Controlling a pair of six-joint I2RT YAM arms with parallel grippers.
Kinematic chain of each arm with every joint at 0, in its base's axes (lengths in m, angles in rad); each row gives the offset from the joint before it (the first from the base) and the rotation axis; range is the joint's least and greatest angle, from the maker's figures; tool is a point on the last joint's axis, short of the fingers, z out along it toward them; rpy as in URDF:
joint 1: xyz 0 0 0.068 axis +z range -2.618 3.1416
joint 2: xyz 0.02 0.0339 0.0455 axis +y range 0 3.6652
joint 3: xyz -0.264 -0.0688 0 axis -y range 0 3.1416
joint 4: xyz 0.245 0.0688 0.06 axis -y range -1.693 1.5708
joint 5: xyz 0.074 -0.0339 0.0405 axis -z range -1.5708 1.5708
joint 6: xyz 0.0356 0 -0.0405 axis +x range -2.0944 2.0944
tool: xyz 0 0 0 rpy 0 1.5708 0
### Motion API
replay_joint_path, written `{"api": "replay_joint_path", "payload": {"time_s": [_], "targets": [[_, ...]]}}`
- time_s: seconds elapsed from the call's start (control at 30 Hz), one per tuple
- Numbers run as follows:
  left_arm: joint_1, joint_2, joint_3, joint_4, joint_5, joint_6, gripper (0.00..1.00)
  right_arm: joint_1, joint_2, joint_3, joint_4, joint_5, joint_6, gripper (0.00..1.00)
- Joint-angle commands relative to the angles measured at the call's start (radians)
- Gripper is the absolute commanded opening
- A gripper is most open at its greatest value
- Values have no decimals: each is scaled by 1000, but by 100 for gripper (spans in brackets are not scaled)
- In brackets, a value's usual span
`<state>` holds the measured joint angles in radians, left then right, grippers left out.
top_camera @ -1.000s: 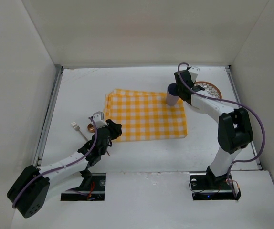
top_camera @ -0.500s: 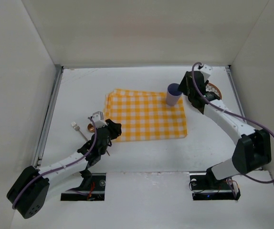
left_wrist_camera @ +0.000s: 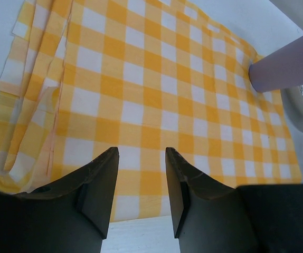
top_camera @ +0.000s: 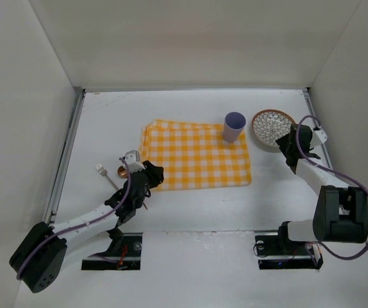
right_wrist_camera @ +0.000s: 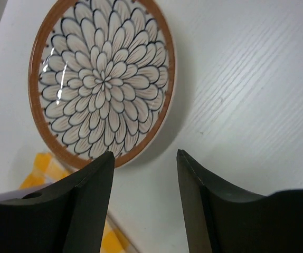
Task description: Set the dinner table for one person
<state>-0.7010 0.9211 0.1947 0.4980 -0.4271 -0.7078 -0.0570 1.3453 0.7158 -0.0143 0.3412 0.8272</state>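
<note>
Right arm swung right off the cup [top_camera: 233, 126]; right gripper [right_wrist_camera: 143, 158] now by the plate [top_camera: 272, 125], fingers spread, empty. White dinner table [top_camera: 190, 109] lies under everything. Checked cloth [top_camera: 197, 157] mid-table. Plate on bare table right of the cloth. Cup upright on the cloth's far right corner. Fork [top_camera: 104, 175] left of the cloth. Unmoved left gripper [left_wrist_camera: 141, 153] over the cloth's near edge, spread, empty.

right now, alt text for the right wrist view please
A round plate with a brown rim and dark petal pattern lies on the white dinner table, just beyond the open, empty right gripper. A corner of yellow checked cloth shows lower left.
</note>
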Motion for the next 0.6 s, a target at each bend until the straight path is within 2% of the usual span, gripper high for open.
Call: {"api": "replay_joint_path", "payload": {"time_s": [0.0,0.33,0.57], "targets": [[-10,9,0,51,-13,4,39,-51,27,1,157,-63,73,57],[-1,15,-5,66,-21,5,39,-103,204,46,217,-117,112,55],[2,25,-3,68,-15,4,39,-109,307,94,247,-143,131,45]]}}
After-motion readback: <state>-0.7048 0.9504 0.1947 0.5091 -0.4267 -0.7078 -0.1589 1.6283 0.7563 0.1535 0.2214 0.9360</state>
